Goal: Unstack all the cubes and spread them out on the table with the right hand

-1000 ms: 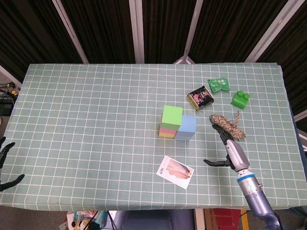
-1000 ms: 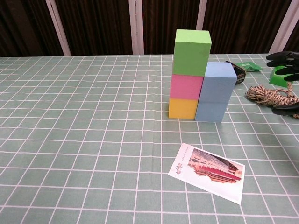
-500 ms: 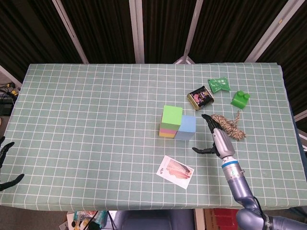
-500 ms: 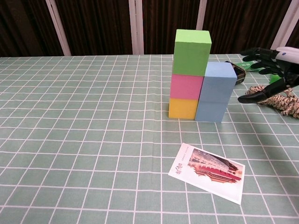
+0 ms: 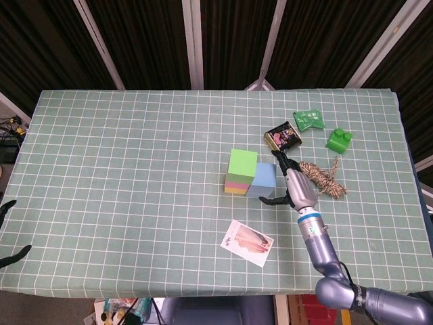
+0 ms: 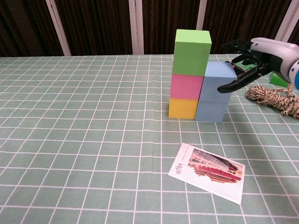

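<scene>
standing near the middle of the green checked tablecloth [image 5: 135, 169], the cubes form two touching columns: a lime green foam cube [image 6: 192, 45] on a pink foam cube [image 6: 186, 86] on a yellow foam cube [image 6: 182, 108], and just to their right a pale blue foam cube [image 6: 218, 78] on a second pale blue foam cube [image 6: 212, 110]. the right hand [image 6: 254, 58] hovers at the right side of the upper blue cube, fingers spread apart and holding nothing, its thumb reaching toward the cube's side; whether it touches cannot be told. beyond the hand lie a coil of speckled rope [image 5: 323, 177], a small dark printed tin [image 5: 283, 137], a green toy brick [image 5: 339, 140] and a green foil packet [image 5: 309, 120]. a printed postcard [image 6: 207, 166] lies near the front edge. only dark fingertips of the left hand [image 5: 9, 230] show at the far left edge, spread apart and holding nothing.
</scene>
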Tool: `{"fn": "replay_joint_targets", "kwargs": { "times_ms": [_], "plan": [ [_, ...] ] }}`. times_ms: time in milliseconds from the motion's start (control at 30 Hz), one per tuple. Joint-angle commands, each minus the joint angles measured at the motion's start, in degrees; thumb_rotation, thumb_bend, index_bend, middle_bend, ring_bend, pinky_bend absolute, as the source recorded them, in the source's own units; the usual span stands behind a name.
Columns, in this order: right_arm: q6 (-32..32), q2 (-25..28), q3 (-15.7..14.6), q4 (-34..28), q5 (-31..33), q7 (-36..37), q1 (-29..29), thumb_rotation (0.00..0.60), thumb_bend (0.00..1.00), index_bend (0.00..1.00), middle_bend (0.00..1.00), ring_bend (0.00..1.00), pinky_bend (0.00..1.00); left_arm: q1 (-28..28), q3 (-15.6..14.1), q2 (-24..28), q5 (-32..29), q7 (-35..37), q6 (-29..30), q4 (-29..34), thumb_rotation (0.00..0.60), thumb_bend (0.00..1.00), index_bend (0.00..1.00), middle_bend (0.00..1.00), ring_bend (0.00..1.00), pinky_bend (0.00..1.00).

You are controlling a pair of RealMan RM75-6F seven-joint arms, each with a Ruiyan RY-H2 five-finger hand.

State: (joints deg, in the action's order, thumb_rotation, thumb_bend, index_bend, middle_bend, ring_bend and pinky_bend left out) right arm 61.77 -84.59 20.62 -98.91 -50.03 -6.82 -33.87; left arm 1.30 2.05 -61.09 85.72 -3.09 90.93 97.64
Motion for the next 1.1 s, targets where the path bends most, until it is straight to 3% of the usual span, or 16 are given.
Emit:
{"fn": "replay_joint_targets", "kwargs": {
  "times_ms": [33,200,400,567,867,1100],
  "plan": [
    [0.16,-1.02,0.43,1.12,0.96,-0.95,-0.93,0.6,0.09,0.1,0.11,0.16,0.0,0.07,-0.01,0.11,0.04,0.11,0.11,0.04,0.6,0.17,0.15,0.0,0.0,0.0],
    [0.12,-2.79,0.79,2.96,2.3,-2.17,-2.53,0.6,0.09,0.15,0.16,0.23,0.0,0.28,0.14,0.29,-0.26,0.71,0.4,0.14,0.6,0.17,0.15,0.0,0.0,0.0],
    [1.32,-4.22,0.76,4.51,1.99,-2.92,-3.3,0.6,0.09,0.29,0.34,0.42,0.01,0.03,0.12,0.38,-0.58,0.53,-0.33,0.37,0.6,0.17,0.16,0.0,0.0,0.0],
    [2.19,-4.69,0.79,5.89,0.82,-2.22,-3.27,0.6,0.1,0.36,0.48,0.58,0.12,-0.28,-0.06,0.31,-0.3,0.17,-0.89,0.42,0.6,0.17,0.16,0.0,0.0,0.0],
    [4.13,-3.26,0.54,7.91,-1.95,-0.12,-1.6,0.6,0.13,0.37,0.49,0.61,0.14,-0.18,-0.04,0.31,-0.34,0.22,-0.69,0.46,0.6,0.17,0.17,0.0,0.0,0.0],
    [3.59,3.62,0.62,6.48,-1.99,2.73,1.97,0.6,0.13,0.37,0.49,0.61,0.14,-0.07,0.0,0.3,-0.31,0.34,-0.44,0.48,0.6,0.17,0.17,0.0,0.0,0.0]
  ]
}}
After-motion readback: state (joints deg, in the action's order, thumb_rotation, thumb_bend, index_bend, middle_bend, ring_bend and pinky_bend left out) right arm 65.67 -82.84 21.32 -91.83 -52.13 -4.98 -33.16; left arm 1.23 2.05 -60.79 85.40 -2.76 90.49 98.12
